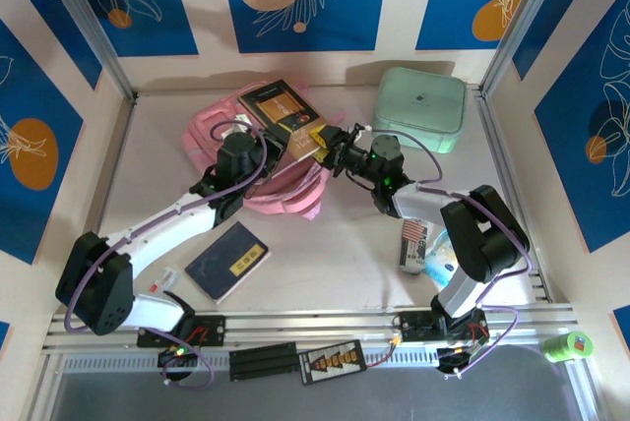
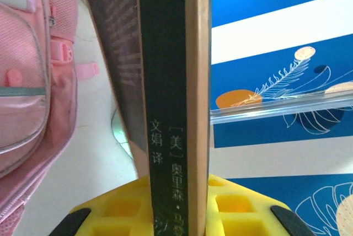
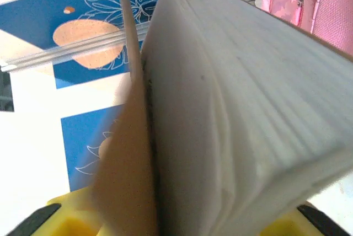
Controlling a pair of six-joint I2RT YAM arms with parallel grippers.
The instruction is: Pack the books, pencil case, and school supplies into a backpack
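The soft light-pink fabric backpack (image 1: 209, 132) lies on the desk, and the large dark brown and tan book (image 1: 280, 114) is held over its top. The left end effector (image 2: 176, 216) is clenched on the spine. The right end effector (image 3: 176, 222) straddles the page edge on the side away from the backpack, and whether it is clamped cannot be told. Gather the loose cover with the pages, then feed the book spine-first into the opening.

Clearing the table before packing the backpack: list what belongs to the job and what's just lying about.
Job: soft light-pink fabric backpack; large brown-and-tan book; navy blue book with gold label.
Lying about: mint-green rounded square box, possibly; green tape roll.
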